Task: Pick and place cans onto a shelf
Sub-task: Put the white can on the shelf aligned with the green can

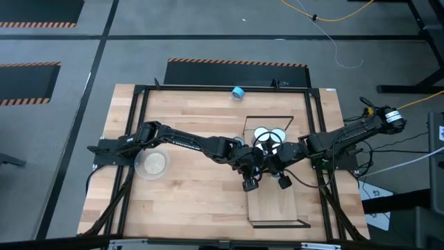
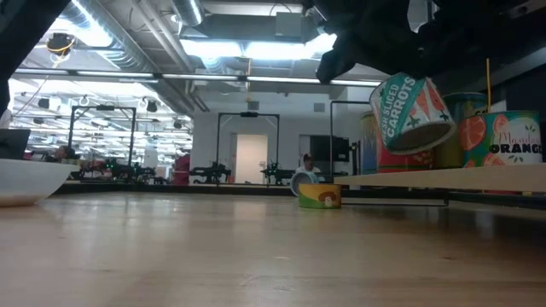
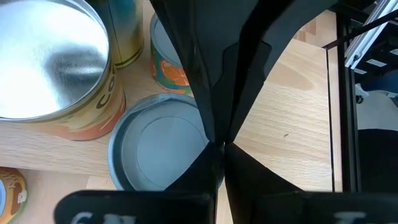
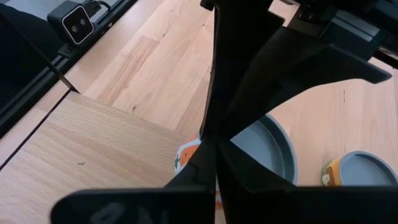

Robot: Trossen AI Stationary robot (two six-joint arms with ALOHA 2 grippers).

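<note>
Cans sit clustered at the far end of the shelf (image 1: 277,201), where the high view shows two shiny tops (image 1: 269,134) side by side, with both arms meeting over them. The left gripper (image 1: 250,184) and the right gripper (image 1: 284,182) hang just beside each other above the shelf; a clear dish (image 1: 152,164) rests on the bench (image 1: 194,201) near the left arm, and one blue-topped can (image 1: 238,92) lies far off by the bench's back edge.

From bench height, a sliced-carrots can (image 2: 412,113) is tilted beneath the dark arms, an orange-labelled can (image 2: 503,137) stands on the shelf, and one small can (image 2: 319,196) sits alone on the bench.

The left wrist view shows its fingers (image 3: 208,168) pressed together, holding the rim of the carrots can, over four other cans.

The right wrist view shows fingers (image 4: 208,165) closed too, gripping the rim of the carrots can, with one other can below.
</note>
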